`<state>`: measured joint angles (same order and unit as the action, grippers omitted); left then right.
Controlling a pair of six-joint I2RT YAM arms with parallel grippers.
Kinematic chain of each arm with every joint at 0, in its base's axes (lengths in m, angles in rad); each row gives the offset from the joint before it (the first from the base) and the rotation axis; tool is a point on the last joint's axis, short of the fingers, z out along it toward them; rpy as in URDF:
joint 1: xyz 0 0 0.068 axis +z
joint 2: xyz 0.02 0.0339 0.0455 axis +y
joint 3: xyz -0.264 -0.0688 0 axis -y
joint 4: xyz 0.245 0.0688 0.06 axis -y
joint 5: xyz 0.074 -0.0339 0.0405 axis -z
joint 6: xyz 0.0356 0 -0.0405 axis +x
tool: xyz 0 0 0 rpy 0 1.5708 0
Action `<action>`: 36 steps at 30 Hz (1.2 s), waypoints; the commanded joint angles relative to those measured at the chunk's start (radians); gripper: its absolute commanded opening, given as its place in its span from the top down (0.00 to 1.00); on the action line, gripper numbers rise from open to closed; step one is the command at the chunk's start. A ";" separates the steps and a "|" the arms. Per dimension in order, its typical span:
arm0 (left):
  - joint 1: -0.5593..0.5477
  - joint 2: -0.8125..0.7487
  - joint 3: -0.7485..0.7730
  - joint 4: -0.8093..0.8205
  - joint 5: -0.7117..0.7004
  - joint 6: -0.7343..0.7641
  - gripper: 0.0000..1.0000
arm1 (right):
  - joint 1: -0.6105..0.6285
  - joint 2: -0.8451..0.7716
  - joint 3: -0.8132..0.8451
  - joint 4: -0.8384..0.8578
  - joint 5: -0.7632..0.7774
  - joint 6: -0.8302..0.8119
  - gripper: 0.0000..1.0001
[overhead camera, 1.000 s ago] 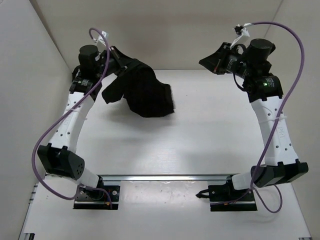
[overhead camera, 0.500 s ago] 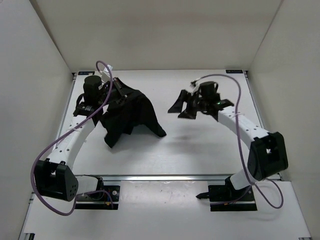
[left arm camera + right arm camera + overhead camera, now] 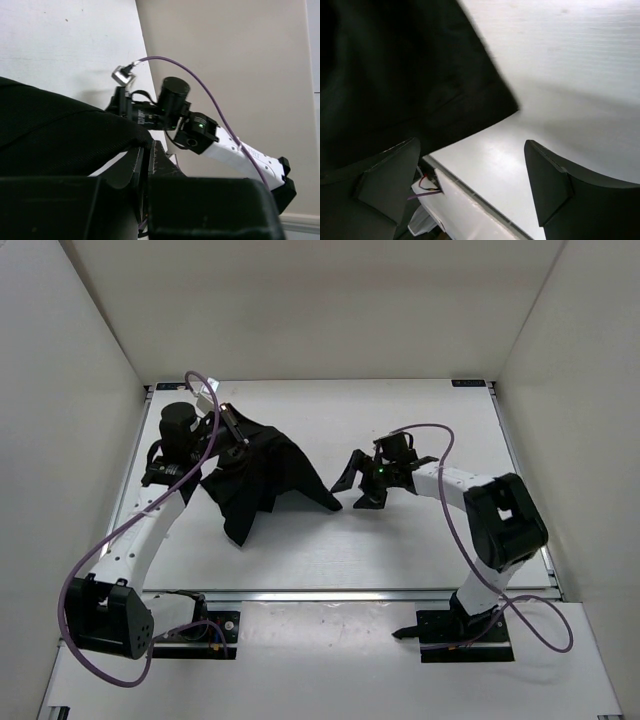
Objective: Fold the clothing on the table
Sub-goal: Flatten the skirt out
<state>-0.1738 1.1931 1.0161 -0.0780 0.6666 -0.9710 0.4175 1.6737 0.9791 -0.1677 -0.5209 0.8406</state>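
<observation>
The black clothing (image 3: pixel 262 475) hangs bunched from my left gripper (image 3: pixel 238 432), which holds its top edge above the table (image 3: pixel 420 550); the lower folds and a right corner rest on the surface. In the left wrist view the jaws (image 3: pixel 146 145) are pinched together on the black fabric (image 3: pixel 55 135). My right gripper (image 3: pixel 354 485) sits low just right of that corner, open with nothing in it. In the right wrist view its fingers (image 3: pixel 390 175) stand wide apart around bare table (image 3: pixel 560 75), with the clothing's edge (image 3: pixel 410 85) just ahead of the open right gripper (image 3: pixel 471 145).
White walls enclose the table on the left, back and right. A metal rail (image 3: pixel 330 593) runs along the near edge, with both arm bases on its near side. Purple cables loop off each arm. The right arm (image 3: pixel 200 135) shows in the left wrist view.
The right arm has swung down from high at the back right to the table beside the clothing's right corner, and its gripper has opened. The left arm shifted the hanging clothing slightly.
</observation>
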 commanded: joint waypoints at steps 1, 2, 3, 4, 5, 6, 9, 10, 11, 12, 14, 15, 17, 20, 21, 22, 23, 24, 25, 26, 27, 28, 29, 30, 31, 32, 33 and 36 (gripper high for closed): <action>0.010 -0.039 -0.001 0.050 0.022 -0.002 1.00 | 0.012 0.067 0.049 0.013 0.030 -0.032 0.18; 0.004 -0.043 -0.005 0.049 0.024 -0.008 1.00 | 0.012 0.101 0.068 -0.005 0.025 -0.044 0.18; 0.010 -0.043 -0.008 0.052 0.030 -0.009 1.00 | 0.014 0.124 0.078 -0.022 0.022 -0.054 0.18; 0.004 -0.047 -0.010 0.061 0.027 -0.015 1.00 | 0.023 0.144 0.096 -0.035 0.013 -0.049 0.19; 0.003 -0.044 -0.013 0.058 0.024 -0.012 1.00 | 0.035 0.150 0.095 -0.042 0.010 -0.061 0.19; 0.005 -0.046 -0.017 0.066 0.022 -0.018 1.00 | 0.046 0.165 0.104 -0.050 0.010 -0.063 0.20; 0.008 -0.049 -0.028 0.066 0.025 -0.031 1.00 | 0.089 0.213 0.159 -0.102 0.099 -0.103 0.21; 0.008 -0.052 -0.034 0.092 0.031 -0.034 1.00 | 0.096 0.240 0.191 -0.136 0.119 -0.115 0.22; 0.016 -0.053 -0.039 0.095 0.036 -0.034 1.00 | 0.109 0.251 0.202 -0.141 0.128 -0.120 0.29; 0.013 -0.055 -0.040 0.093 0.030 -0.037 1.00 | 0.112 0.282 0.229 -0.168 0.127 -0.136 0.32; 0.022 -0.058 -0.037 0.084 0.028 -0.035 1.00 | 0.121 0.323 0.271 -0.207 0.125 -0.158 0.65; 0.022 -0.056 -0.037 0.086 0.030 -0.034 1.00 | 0.128 0.339 0.286 -0.220 0.130 -0.166 0.79; 0.025 -0.061 -0.036 0.083 0.033 -0.032 1.00 | 0.132 0.337 0.290 -0.233 0.102 -0.189 1.00; 0.031 -0.053 -0.040 0.089 0.028 -0.031 1.00 | 0.113 0.258 0.256 -0.207 0.067 -0.199 1.00; 0.033 -0.053 -0.037 0.093 0.034 -0.034 1.00 | 0.104 0.232 0.250 -0.211 0.087 -0.205 1.00; 0.042 -0.046 -0.034 0.102 0.034 -0.046 1.00 | 0.087 0.165 0.257 -0.220 0.102 -0.219 1.00; 0.043 -0.041 -0.015 0.119 0.036 -0.049 1.00 | 0.073 0.097 0.266 -0.231 0.119 -0.233 0.99; 0.054 -0.018 0.014 0.124 0.030 -0.060 1.00 | 0.048 0.013 0.291 -0.240 0.124 -0.236 1.00; 0.066 -0.017 0.039 0.123 0.024 -0.067 1.00 | 0.014 -0.029 0.320 -0.248 0.121 -0.239 1.00; 0.071 -0.001 0.096 0.107 0.012 -0.070 1.00 | -0.003 -0.102 0.357 -0.248 0.114 -0.248 1.00; 0.080 0.013 0.157 0.089 -0.027 -0.066 1.00 | -0.029 -0.162 0.404 -0.254 0.120 -0.252 1.00; 0.077 0.016 0.186 0.089 -0.053 -0.066 1.00 | -0.061 -0.195 0.433 -0.275 0.113 -0.262 1.00; 0.086 0.028 0.241 0.090 -0.070 -0.074 1.00 | -0.089 -0.230 0.490 -0.292 0.107 -0.284 1.00; 0.092 0.040 0.286 0.099 -0.071 -0.081 1.00 | -0.098 -0.250 0.547 -0.327 0.107 -0.302 1.00; 0.103 0.042 0.317 0.103 -0.074 -0.104 1.00 | -0.118 -0.267 0.569 -0.348 0.096 -0.314 1.00; 0.114 0.048 0.332 0.119 -0.067 -0.124 1.00 | -0.140 -0.282 0.607 -0.364 0.084 -0.339 1.00; 0.118 0.054 0.352 0.130 -0.067 -0.129 1.00 | -0.146 -0.302 0.625 -0.378 0.087 -0.351 1.00; 0.112 0.043 0.365 0.113 -0.056 -0.143 1.00 | -0.200 -0.362 0.641 -0.412 0.059 -0.345 1.00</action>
<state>-0.0612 1.2613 1.3556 0.0143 0.6174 -1.0828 0.2398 1.3251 1.6234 -0.4812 -0.4274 0.5312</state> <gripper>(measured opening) 0.115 0.010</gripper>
